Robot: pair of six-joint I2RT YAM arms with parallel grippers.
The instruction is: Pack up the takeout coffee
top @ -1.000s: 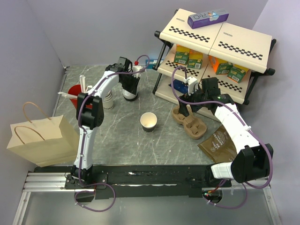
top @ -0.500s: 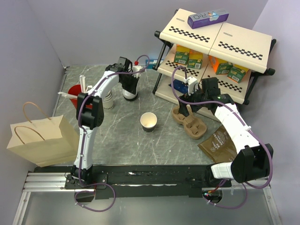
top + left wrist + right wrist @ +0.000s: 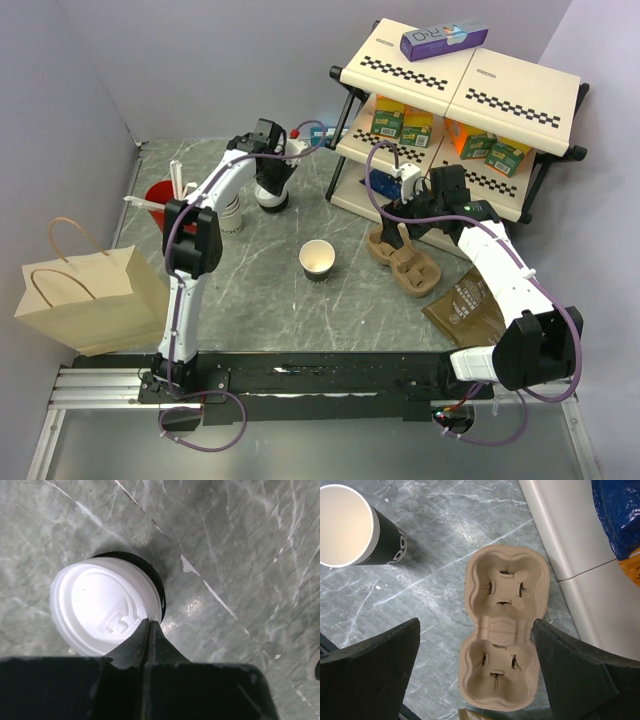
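A: What does the overhead view alone show?

B: The whole grey tabletop [image 3: 250, 290]: a shelf [image 3: 470, 80] far right, a paper bag [image 3: 85, 300] near left, and open room mid-tabletop around 1 lidless cup [image 3: 317, 258].

A: And the wrist views?

B: The right one shows a 2-well cup carrier [image 3: 502, 630] under the right pincer [image 3: 476, 621], which is spread wide and empty. The left one shows the takeout coffee [image 3: 100, 607] left of centre, on the grey tabletop. It stands upright, long axis vertical, white lid up. The left pincer [image 3: 149, 625] is closed, its tips over the lid's rim, gripping nothing.

White arms [image 3: 225, 183], black joints [image 3: 193, 240], purple cables [image 3: 176, 300]; matte black fingers [image 3: 370, 670]
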